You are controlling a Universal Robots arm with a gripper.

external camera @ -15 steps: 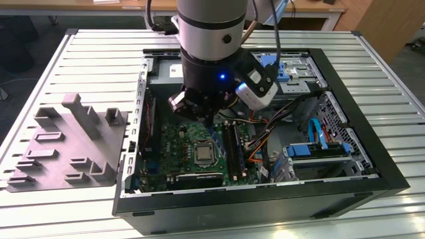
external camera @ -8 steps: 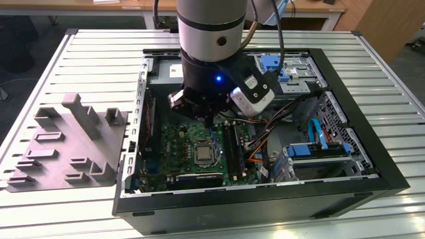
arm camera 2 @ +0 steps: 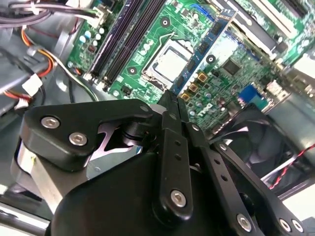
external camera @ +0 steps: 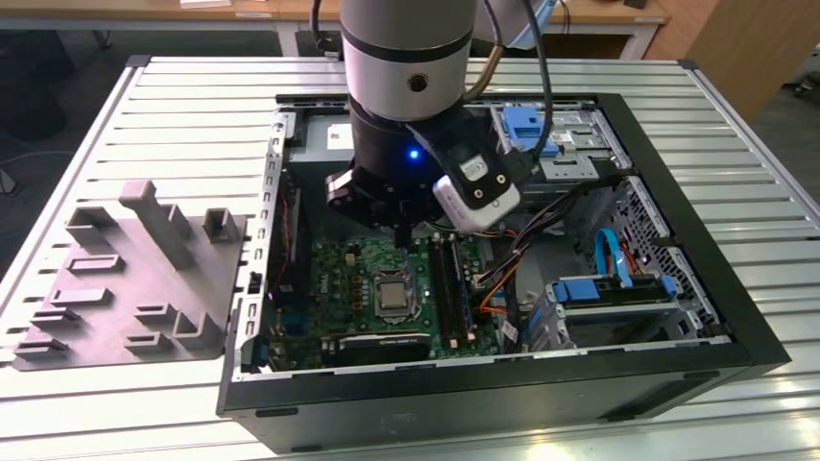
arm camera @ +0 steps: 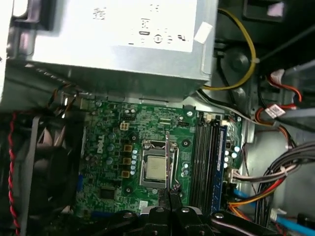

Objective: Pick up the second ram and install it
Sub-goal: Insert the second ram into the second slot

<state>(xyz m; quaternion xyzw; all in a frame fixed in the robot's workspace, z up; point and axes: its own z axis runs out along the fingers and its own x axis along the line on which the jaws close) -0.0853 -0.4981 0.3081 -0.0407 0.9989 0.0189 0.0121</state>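
Hanging inside the case (external camera: 269,221), claw (external camera: 405,235) tips pinched together, a memory stick held in them, hanging below over the processor socket (external camera: 388,293). Just beside the claw, black memory slots (external camera: 448,279), low and flat, a blue memory stick standing in the far one. Past those, trouble: a tangle of cables (external camera: 519,245) crowding close to the claw's flank. Further out that way, blue-latched drive cage (external camera: 615,288) blocking. Behind the claw, grey power supply (arm camera: 123,44) walling things off. On the opposite flank, black fan (arm camera: 44,167) and the case wall, tight. Open-topped, so room above. Well away from the claw, outside the case, grey fixture (external camera: 129,279) with upright blocks on the counter (external camera: 717,125).
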